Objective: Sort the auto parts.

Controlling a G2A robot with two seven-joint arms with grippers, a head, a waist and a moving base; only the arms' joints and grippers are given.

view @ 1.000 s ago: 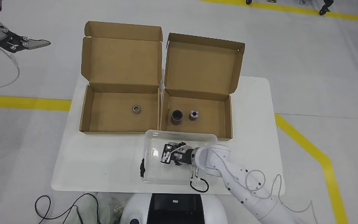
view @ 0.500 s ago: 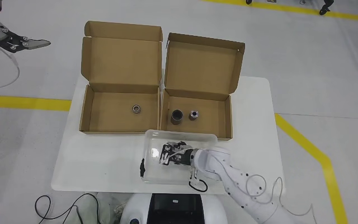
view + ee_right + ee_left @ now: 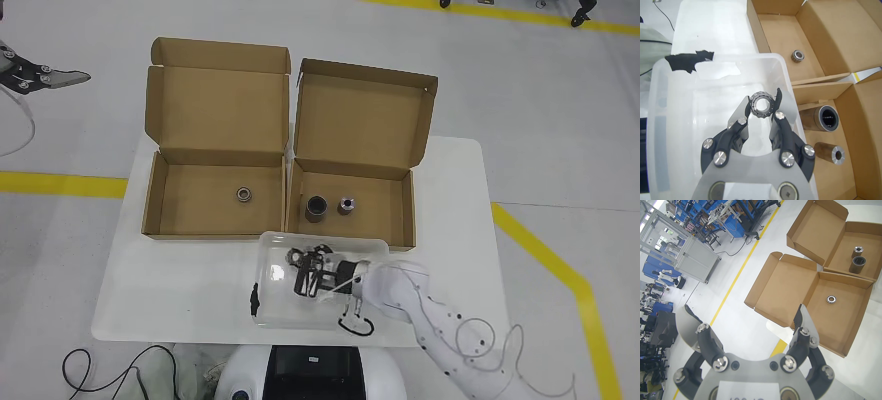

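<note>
Bearing (image 3: 762, 107) clamped in the right gripper (image 3: 762, 106) over the clear bin (image 3: 784, 64).
Table (image 3: 450, 200) carries two open boxes; the left box (image 3: 190, 205) holds one ring (image 3: 243, 193), the right box (image 3: 375, 215) a dark sleeve (image 3: 316, 208) and a smaller bushing (image 3: 346, 205). Right arm (image 3: 420, 300) stretches from the table's near right corner across the bin. Left gripper (image 3: 743, 311) hangs spread wide beyond the table's far left. From above, the bearing shows at the right gripper's fingertips.

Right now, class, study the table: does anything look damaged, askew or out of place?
Only the clear bin: a ragged, torn strip of black tape sits on its rim beside a torn pale patch. Nothing else stands out.
</note>
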